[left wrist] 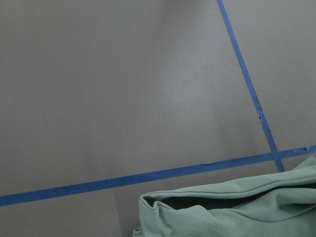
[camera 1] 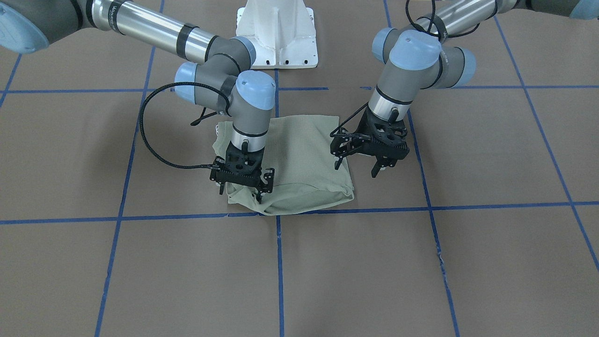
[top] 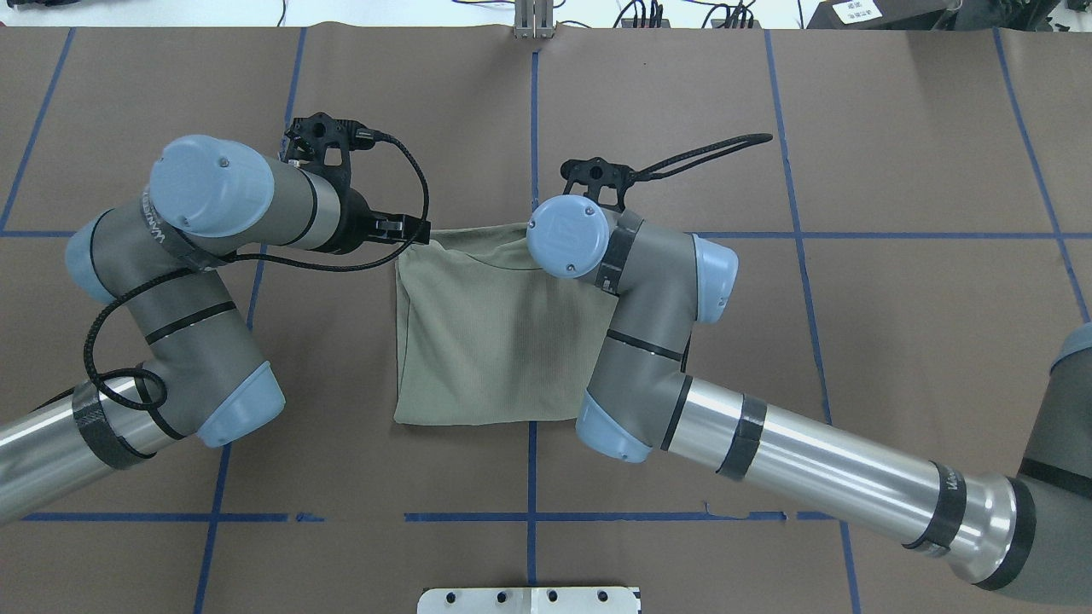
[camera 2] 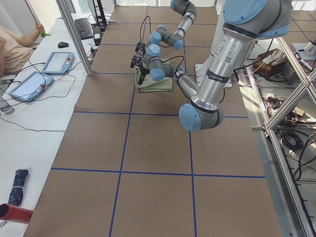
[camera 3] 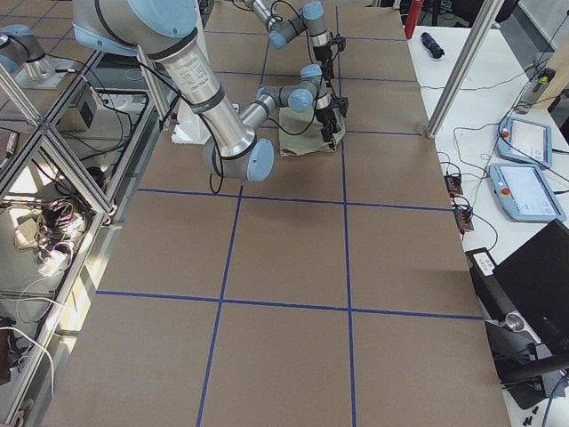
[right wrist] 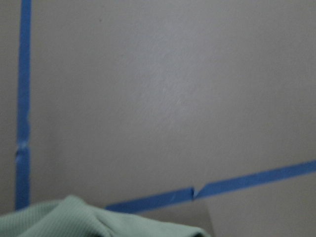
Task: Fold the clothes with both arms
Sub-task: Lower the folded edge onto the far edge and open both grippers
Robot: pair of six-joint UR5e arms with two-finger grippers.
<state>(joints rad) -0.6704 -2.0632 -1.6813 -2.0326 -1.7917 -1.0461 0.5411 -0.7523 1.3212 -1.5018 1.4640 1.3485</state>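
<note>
The shirt (camera 1: 304, 159) lies at the middle of the table (camera 1: 468, 262), already reduced to a compact, roughly square packet with several layers. Its edge farthest from the robot runs just inside a line of blue tape (camera 1: 398, 206).

Both arms have their tools at that far edge. The right gripper (camera 1: 241, 193) is low over one far corner with its jaws apart. One fingertip seems to dent the cloth and the other sits off the hem, so nothing is held. The left gripper (camera 1: 355, 168) hangs wide open just beside the opposite side edge, well above the fabric, also holding nothing. Each wrist camera shows only a sliver of green hem at the bottom of its view, with bare table beyond.

Judging by this pose, the step in hand is taking the two far corners for another fold toward the robot — or a final tidy-up.

To do it well:
- The left gripper should come in over its own corner, so that the two grasps mirror each other.
- Each pair of jaws should bite deep enough to catch every layer, not only the top one.
- The lift should be level and simultaneous — uneven height would skew the packet.
- The carried edge should land square on the near edge before release.
</note>
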